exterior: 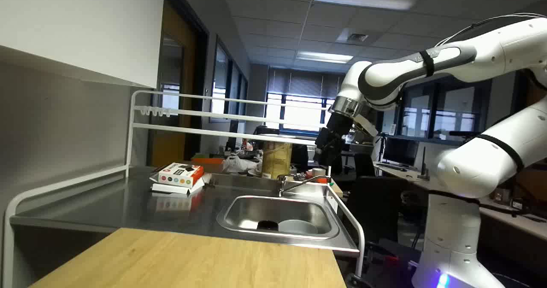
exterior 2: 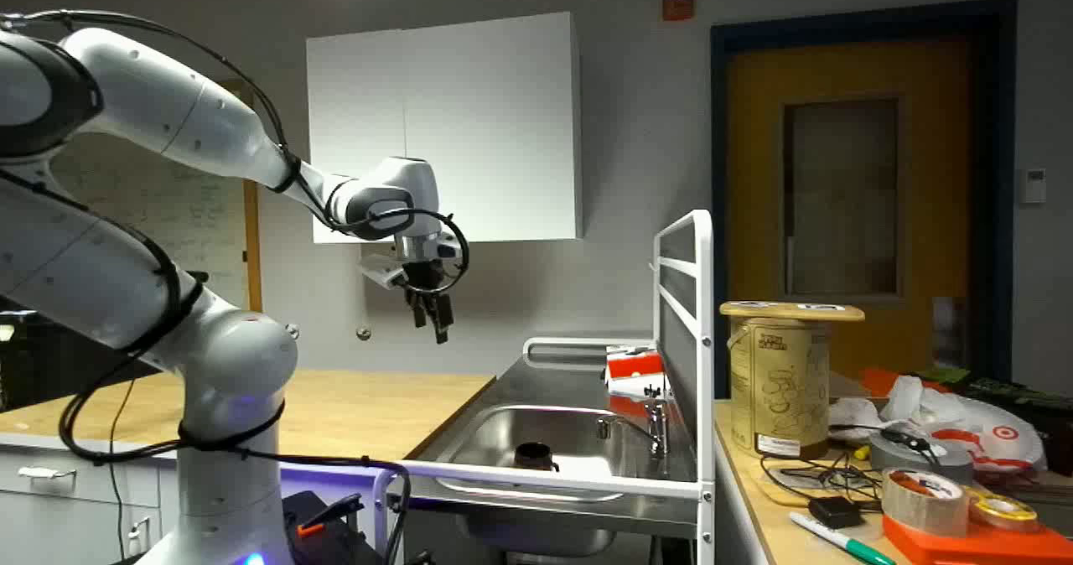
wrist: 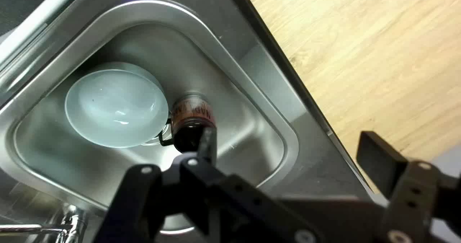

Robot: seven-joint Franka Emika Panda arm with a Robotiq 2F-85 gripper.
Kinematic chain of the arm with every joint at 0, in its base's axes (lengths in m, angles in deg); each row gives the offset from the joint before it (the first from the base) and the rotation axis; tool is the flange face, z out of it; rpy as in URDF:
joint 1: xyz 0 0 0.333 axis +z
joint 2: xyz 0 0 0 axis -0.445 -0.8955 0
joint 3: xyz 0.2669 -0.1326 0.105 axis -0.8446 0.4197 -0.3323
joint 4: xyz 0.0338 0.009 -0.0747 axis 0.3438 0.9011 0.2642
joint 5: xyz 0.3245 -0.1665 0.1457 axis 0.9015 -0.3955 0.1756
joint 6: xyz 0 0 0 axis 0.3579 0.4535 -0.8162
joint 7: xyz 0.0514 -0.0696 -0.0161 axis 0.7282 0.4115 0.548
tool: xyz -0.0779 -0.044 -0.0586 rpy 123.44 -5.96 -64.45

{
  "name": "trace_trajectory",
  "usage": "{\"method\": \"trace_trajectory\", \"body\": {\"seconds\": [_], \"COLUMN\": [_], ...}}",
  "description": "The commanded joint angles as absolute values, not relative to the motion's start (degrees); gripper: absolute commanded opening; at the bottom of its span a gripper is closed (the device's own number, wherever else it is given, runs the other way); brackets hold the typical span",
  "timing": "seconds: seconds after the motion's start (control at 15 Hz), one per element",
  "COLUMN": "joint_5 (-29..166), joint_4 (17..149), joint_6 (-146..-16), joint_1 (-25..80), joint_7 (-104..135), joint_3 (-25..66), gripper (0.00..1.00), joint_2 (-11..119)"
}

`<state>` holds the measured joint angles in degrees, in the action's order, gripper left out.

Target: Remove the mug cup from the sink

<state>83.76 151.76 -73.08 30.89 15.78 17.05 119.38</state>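
The mug [wrist: 193,109] is dark inside with a reddish lettered band. It stands in the steel sink [wrist: 290,142], and its handle points toward a pale bowl [wrist: 115,106] beside it. The mug also shows as a dark shape in both exterior views [exterior: 268,225] [exterior 2: 534,454]. My gripper [wrist: 293,154] is open with nothing between its fingers. In both exterior views the gripper [exterior: 325,154] [exterior 2: 432,320] is high above the counter, well apart from the mug. In the wrist view the left finger overlaps the mug's edge and hides a little of it.
A faucet [exterior 2: 658,427] stands at the sink's back edge. A white rail rack [exterior: 230,134] runs along the counter's back and sides. A red and white box [exterior: 180,174] lies on the steel counter. A wooden tabletop [exterior: 192,258] adjoins the front edge.
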Motion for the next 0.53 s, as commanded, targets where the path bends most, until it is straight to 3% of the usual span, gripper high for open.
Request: {"method": "trace_trajectory", "body": {"seconds": [0.0, 0.47], "joint_5": [84.07, 84.07], "joint_4": [151.75, 151.85], "joint_6": [-72.81, -72.80], "joint_1": [30.52, 30.51], "joint_7": [16.04, 16.05], "joint_3": [16.73, 16.72], "gripper": [1.00, 1.00], "joint_2": [119.30, 118.71]}}
